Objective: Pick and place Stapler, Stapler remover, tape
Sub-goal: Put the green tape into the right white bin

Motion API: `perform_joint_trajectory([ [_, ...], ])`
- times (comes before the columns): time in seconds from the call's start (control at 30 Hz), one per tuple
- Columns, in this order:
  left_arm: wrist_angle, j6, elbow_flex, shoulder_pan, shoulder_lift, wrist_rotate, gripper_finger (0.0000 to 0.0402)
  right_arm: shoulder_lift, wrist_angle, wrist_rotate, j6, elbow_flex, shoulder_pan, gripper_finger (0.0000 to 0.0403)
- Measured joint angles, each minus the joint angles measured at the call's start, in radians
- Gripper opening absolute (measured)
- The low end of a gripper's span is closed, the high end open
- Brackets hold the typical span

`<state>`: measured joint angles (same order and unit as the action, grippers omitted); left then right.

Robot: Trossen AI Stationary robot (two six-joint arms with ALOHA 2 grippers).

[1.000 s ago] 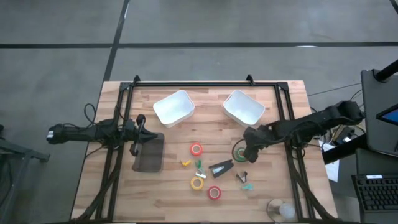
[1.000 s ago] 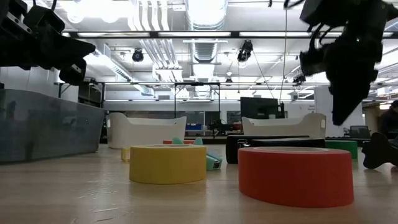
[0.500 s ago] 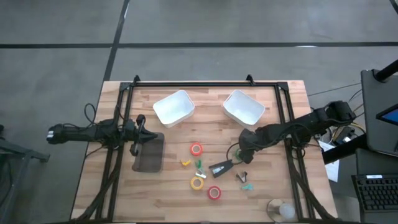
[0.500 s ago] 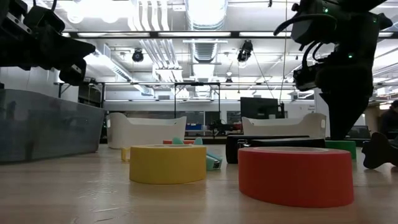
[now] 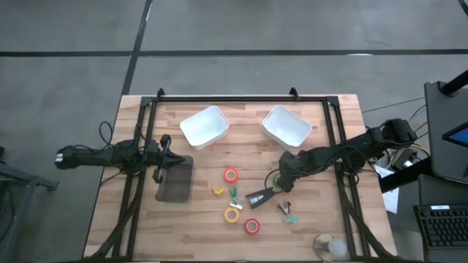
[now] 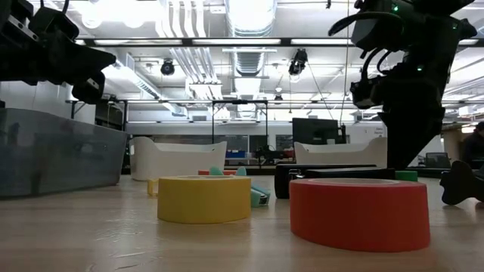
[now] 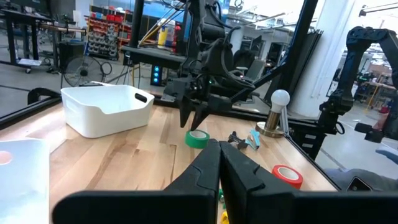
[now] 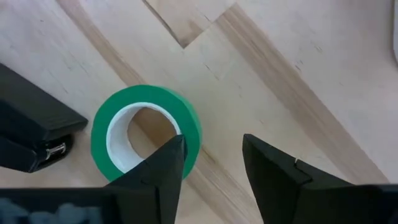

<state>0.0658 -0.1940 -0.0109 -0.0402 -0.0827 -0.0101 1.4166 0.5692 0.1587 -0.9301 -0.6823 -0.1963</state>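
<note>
I have the right hand (image 8: 208, 165) low over the green tape (image 8: 146, 134), right of centre in the high view, fingers spread, one finger over the roll's rim and nothing grasped. The stapler (image 5: 259, 197) lies just beside that roll on the surface (image 5: 197, 226), toward lower centre. The left hand (image 7: 219, 163) is clenched empty, parked at the left edge near the dark bin (image 5: 174, 181).

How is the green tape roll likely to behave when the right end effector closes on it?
The green tape roll lies flat on its side, so it probably won't roll. It looks small and light, so it may slide on the smooth wooden table. One finger sits over its rim; the ring likely stays stiff.
</note>
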Motion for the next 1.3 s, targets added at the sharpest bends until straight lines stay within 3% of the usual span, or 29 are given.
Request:
perform_joint_trajectory([
  [0.4, 0.001, 0.0, 0.0, 0.0, 0.0, 0.0, 0.0012, -0.001, -0.026, 0.022, -0.006, 0.002, -0.009, 0.0237],
  [0.67, 0.001, 0.0, 0.0, 0.0, 0.0, 0.0, 0.0012, -0.001, -0.112, 0.016, 0.003, 0.001, -0.04, 0.0255],
  [1.0, 0.0, 0.0, 0.0, 0.0, 0.0, 0.0, 0.0012, 0.079, -0.111, 0.025, 0.003, 0.002, -0.048, 0.0238],
  [1.3, 0.0, 0.0, 0.0, 0.0, 0.0, 0.0, 0.0012, 0.106, -0.117, 0.025, 0.036, -0.016, -0.048, 0.0176],
])
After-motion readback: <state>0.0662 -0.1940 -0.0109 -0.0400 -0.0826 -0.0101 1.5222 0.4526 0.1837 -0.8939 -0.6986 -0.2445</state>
